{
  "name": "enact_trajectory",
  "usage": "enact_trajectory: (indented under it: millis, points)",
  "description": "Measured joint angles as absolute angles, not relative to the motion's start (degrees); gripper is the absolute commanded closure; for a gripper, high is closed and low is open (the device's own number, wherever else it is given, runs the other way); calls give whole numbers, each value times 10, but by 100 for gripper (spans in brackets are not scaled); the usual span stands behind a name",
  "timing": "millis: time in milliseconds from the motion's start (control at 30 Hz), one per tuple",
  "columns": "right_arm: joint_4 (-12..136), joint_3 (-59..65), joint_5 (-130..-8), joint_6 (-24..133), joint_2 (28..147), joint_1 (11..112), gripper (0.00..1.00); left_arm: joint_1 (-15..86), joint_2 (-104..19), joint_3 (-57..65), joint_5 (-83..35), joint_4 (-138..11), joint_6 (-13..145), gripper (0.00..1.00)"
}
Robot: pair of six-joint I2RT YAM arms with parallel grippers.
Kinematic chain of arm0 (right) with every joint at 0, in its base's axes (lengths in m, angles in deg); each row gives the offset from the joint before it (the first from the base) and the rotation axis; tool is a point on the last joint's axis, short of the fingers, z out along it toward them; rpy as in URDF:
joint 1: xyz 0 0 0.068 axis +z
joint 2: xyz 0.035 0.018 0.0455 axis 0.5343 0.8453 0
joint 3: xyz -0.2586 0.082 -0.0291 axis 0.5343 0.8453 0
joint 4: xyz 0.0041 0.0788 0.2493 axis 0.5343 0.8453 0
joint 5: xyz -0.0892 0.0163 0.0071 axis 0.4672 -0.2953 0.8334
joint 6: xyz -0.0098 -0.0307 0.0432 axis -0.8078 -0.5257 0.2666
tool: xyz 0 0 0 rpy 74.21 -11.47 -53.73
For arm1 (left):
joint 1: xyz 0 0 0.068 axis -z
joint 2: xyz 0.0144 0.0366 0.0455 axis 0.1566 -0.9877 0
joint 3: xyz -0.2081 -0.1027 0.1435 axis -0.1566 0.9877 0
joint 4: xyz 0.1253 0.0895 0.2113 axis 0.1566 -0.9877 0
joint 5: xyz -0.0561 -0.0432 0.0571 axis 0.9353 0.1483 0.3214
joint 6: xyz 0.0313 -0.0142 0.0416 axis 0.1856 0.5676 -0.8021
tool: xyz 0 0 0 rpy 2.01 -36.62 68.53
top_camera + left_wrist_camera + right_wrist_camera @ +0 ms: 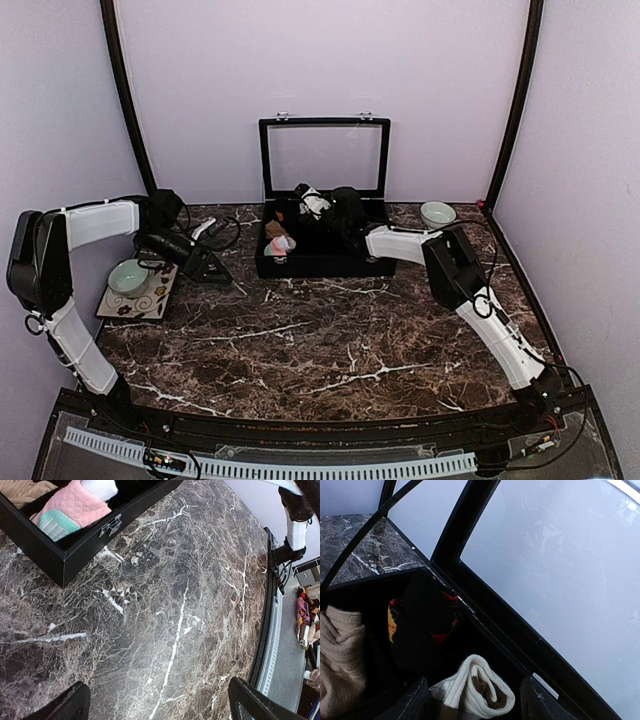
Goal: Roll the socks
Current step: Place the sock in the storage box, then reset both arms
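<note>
The cream-beige sock (479, 690) lies rolled up with brown showing at its core, in the far part of the black box (310, 265). It sits between the spread fingers of my right gripper (476, 705), with a gap on the right side, so the jaws are open. From above, this sock (315, 203) shows white beside my right gripper (330, 214). The pink sock (75, 506) with a mint-green patch rests in the box's near left corner, and the top view shows the pink sock (281, 243) there too. My left gripper (160, 711) hangs wide open over bare marble; from above my left gripper (208, 266) is left of the box.
The box's glass lid (325, 155) stands upright behind it. Inside are a black sock with red and yellow (420, 625) and a tan bundle (340, 665). A green bowl (128, 277) sits on a patterned mat (150, 302) at left. A white bowl (437, 213) stands back right.
</note>
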State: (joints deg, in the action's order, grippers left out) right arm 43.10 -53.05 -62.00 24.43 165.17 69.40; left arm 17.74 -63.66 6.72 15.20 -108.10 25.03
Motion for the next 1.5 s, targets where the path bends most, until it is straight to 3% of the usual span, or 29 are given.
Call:
enact_trajectory:
  millis: [167,233,267,467,667,867,1033,1200,1500]
  points:
    - [439,-499,-625,272,1620,694,29,163,-635,67,147,-1090,245,1]
    - [445,-476,-628,288,1590,694,5,156,-631,67,144,-1092,243,1]
    - [447,-461,-630,300,1571,694,1,151,-626,67,141,-1093,241,1]
    - [435,-301,-639,363,1384,692,0,126,-585,73,122,-1082,242,1]
    - [363,-34,-581,443,1146,682,0,99,-533,112,80,-1013,262,1]
    - [347,261,-404,544,966,634,0,30,-505,218,40,-839,303,1]
    - [361,415,-244,606,884,581,0,-42,-502,339,39,-635,368,1]
    - [366,490,-150,642,827,533,0,-55,-499,437,51,-443,419,1]
    - [316,541,-109,629,772,479,1,-53,-564,561,87,-89,519,1]
